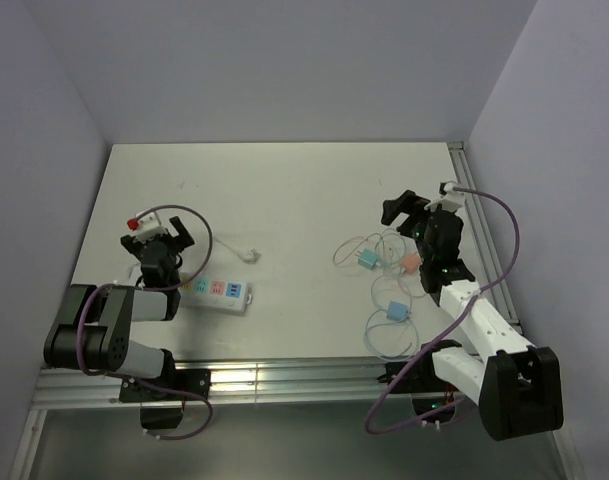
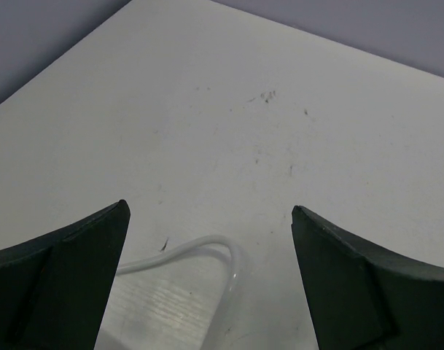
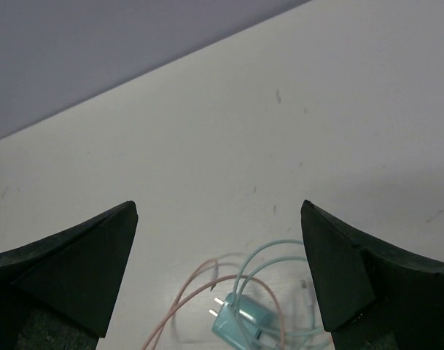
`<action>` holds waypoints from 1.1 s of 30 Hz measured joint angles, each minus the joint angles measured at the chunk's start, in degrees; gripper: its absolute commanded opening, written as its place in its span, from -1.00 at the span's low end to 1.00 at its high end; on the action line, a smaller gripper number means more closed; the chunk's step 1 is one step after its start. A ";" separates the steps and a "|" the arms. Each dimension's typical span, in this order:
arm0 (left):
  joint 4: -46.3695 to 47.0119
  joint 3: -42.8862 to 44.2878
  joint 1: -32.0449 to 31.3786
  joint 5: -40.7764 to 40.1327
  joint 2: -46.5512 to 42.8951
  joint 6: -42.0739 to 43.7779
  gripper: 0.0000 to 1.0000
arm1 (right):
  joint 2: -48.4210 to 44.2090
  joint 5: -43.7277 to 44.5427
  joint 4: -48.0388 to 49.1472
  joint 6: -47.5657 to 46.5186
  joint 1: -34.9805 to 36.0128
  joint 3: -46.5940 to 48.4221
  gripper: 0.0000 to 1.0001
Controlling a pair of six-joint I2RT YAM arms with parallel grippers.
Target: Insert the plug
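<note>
At 8 o'clock, the left gripper [image 1: 159,240] stands wide, empty, beside the strip [image 1: 216,290]. At 3 o'clock, the right gripper [image 3: 218,208] gapes empty over a teal plug [image 3: 240,321].

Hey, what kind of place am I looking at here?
Probably a robotics lab test cell: a white table boxed in by plain walls, a left arm and right arm bolted at its edge, a power strip laid out.
</note>
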 measured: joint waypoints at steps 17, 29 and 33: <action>-40.76 18.73 -5.81 -4.68 -23.12 -20.33 0.99 | 16.83 -17.07 -14.03 -10.80 23.21 20.94 1.00; -79.73 31.85 -5.86 -6.21 -37.66 -39.58 0.99 | 43.76 -20.46 -24.39 -22.69 45.94 42.34 0.99; -87.01 32.28 -5.86 -6.05 -43.76 -42.69 0.99 | 49.86 -19.41 -29.18 -26.10 51.30 50.49 1.00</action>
